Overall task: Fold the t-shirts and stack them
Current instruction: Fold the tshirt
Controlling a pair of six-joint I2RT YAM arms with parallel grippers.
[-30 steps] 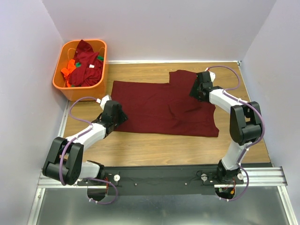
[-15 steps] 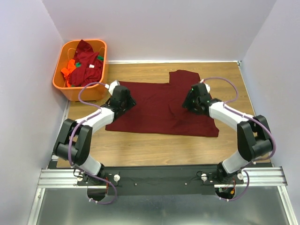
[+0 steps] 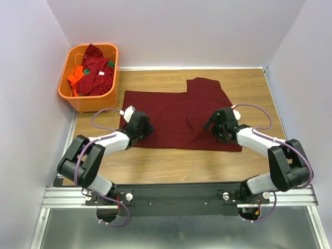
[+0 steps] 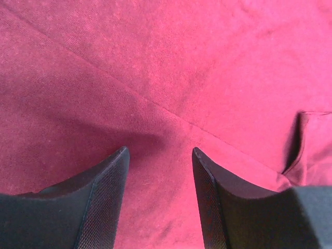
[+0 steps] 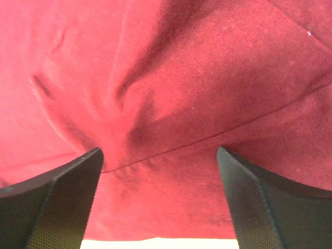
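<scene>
A bare strip of counter runs below the shirt's lower hem, with more free wood to its right and above it. The left pincer, reached low and forward with its elbow swung outward, sits over the shirt's lower-left corner, jaws partly open and gripping nothing. The right pincer, posed likewise, sits near the lower-right hem, jaws wide and empty. At upper left the basket holds heaped shirts; a white tag shows, too small to read.
</scene>
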